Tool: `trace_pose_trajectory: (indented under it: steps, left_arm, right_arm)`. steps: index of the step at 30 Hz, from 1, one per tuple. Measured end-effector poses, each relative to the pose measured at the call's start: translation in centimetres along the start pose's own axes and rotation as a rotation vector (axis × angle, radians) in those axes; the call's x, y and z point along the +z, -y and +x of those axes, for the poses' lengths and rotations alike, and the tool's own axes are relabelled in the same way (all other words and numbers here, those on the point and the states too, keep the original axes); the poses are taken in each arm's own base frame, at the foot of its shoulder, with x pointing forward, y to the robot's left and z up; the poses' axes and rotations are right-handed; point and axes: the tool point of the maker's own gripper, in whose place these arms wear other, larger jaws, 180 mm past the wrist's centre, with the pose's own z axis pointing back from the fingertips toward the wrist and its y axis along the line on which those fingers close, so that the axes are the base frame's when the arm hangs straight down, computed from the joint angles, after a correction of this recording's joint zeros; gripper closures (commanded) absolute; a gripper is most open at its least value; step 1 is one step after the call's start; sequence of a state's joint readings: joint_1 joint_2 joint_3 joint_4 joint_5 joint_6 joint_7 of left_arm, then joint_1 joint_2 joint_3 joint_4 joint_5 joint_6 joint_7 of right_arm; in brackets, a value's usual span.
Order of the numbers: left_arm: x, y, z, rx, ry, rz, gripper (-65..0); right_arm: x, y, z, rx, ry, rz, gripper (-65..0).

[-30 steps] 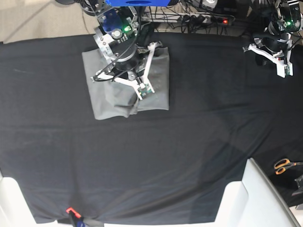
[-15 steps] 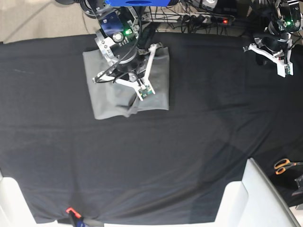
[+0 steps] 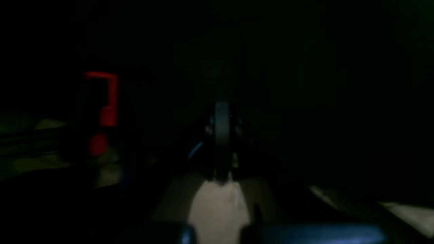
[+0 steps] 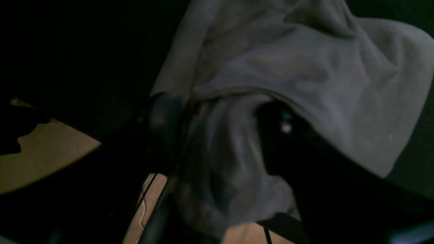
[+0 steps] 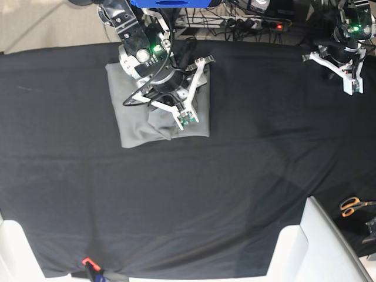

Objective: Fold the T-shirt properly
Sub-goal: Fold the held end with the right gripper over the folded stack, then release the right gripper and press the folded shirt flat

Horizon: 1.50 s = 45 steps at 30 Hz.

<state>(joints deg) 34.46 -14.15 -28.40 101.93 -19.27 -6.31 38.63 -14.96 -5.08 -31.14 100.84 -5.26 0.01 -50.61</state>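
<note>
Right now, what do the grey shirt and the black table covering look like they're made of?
The T-shirt looks like soft matte knit, probably cotton: it drapes in rounded folds and wrinkles. The black cloth looks like thin matte woven fabric, lying flat with faint creases; fibre unclear.

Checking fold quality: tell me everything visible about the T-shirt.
The T-shirt is plain grey soft cloth, folded into a rough rectangle on the black cloth near the table's far edge. Its front edge bulges unevenly, with wrinkled, bunched layers in the right wrist view. The right tool hangs over it; whether it touches is unclear.
</note>
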Motion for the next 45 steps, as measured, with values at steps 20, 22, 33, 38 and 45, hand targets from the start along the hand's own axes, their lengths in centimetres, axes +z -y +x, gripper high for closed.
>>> trace_pose_trajectory:
  steps: [20, 22, 33, 38, 45]
  left_arm:
    - [-0.6, 0.7, 0.9, 0.020, 0.023, -0.002, 0.0]
    - [-0.6, 0.7, 0.8, 0.019, 0.021, 0.000, 0.0]
    - [-0.5, 0.4, 0.5, 0.020, 0.016, 0.007, 0.0]
    - [-0.6, 1.0, 0.4, 0.023, 0.015, -0.009, 0.0]
    - [-0.6, 0.9, 0.4, 0.019, 0.013, -0.007, 0.0]
  right_arm:
    - [1.7, -3.4, 6.1, 0.207, 0.164, 0.388, -39.8]
    - [2.6, -3.0, 7.2, 0.215, 0.198, 0.375, -39.5]
    - [2.2, 4.2, -0.8, 0.029, 0.037, 0.201, -2.4]
    - [-1.3, 4.5, -0.8, 0.025, 0.018, 0.188, -0.6]
    - [-3.6, -1.0, 1.3, 0.127, 0.002, 0.314, -0.5]
